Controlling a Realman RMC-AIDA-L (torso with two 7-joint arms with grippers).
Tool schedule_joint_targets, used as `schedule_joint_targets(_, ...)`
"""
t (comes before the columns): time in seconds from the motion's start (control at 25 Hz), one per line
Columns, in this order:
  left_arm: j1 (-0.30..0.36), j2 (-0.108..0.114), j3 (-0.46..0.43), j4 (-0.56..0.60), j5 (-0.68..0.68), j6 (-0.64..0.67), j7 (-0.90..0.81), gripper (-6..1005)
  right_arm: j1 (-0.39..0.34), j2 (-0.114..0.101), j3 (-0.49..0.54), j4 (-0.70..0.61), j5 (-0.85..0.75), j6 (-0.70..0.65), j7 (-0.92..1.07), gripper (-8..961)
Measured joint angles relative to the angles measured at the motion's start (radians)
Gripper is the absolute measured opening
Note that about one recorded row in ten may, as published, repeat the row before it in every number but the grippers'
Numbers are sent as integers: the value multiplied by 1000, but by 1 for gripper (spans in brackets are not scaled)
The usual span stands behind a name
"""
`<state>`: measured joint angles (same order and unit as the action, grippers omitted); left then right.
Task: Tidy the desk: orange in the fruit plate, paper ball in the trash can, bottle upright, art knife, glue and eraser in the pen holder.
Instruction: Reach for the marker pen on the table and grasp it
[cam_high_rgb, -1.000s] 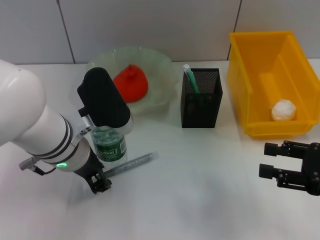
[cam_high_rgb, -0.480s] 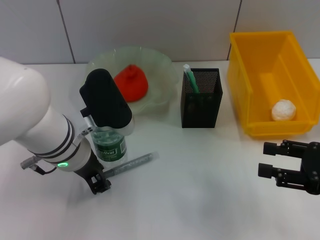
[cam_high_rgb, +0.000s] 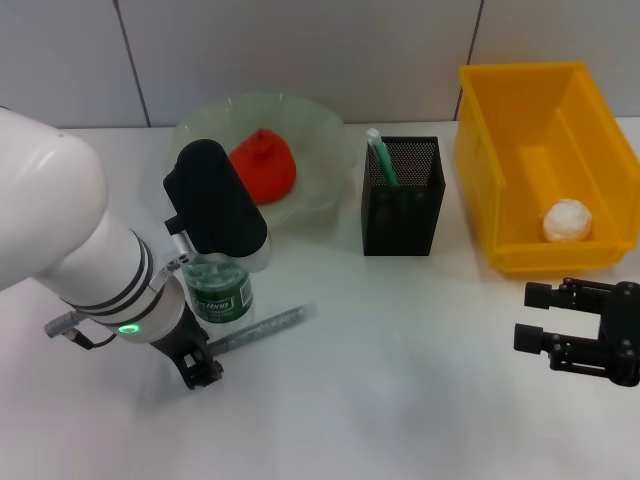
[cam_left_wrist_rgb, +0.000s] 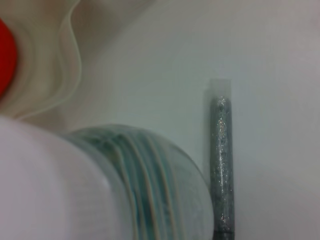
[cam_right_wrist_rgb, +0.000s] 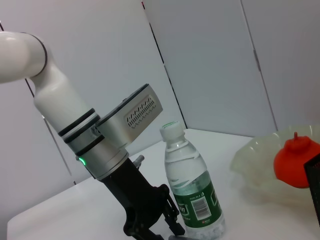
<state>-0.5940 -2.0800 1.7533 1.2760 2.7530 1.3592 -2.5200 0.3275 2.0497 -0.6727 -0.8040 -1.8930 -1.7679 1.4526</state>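
Note:
A clear bottle (cam_high_rgb: 222, 290) with a green label stands upright on the table; it also shows in the right wrist view (cam_right_wrist_rgb: 192, 192) and, very close, in the left wrist view (cam_left_wrist_rgb: 150, 185). My left gripper (cam_high_rgb: 200, 368) sits low at the table just in front of the bottle's base, open and holding nothing (cam_right_wrist_rgb: 169, 215). A grey glittery stick (cam_high_rgb: 265, 326) lies flat beside the bottle (cam_left_wrist_rgb: 221, 165). The orange (cam_high_rgb: 262, 165) is in the pale green fruit plate (cam_high_rgb: 325, 150). The paper ball (cam_high_rgb: 567, 220) lies in the yellow bin (cam_high_rgb: 480, 160). My right gripper (cam_high_rgb: 548, 318) is open and empty at the front right.
A black mesh pen holder (cam_high_rgb: 402, 200) with a green-and-white item (cam_high_rgb: 380, 155) standing in it is between the plate and the bin. My white left arm (cam_high_rgb: 60, 230) covers the table's left side. A white wall runs behind.
My left arm has shifted slightly to the right beside the bottle. The bottle and the grey stick have not moved. My right gripper has stayed in place.

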Motion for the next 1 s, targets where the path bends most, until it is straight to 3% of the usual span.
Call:
schedule_joint_targets(0.56, -11, 0, 1, -9, -3, -7, 15, 315, 4, 0, 4, 0, 0, 2, 0, 672)
schedule_joint_targets(0.64, -12, 0, 2, -9, -2, -7, 15, 126, 4, -1, 4, 0, 0, 2, 0, 672)
schedule_joint_targets(1.0, -14, 0, 12, -9, -3, -4, 17, 121, 5, -2, 4, 0, 0, 2, 2, 671)
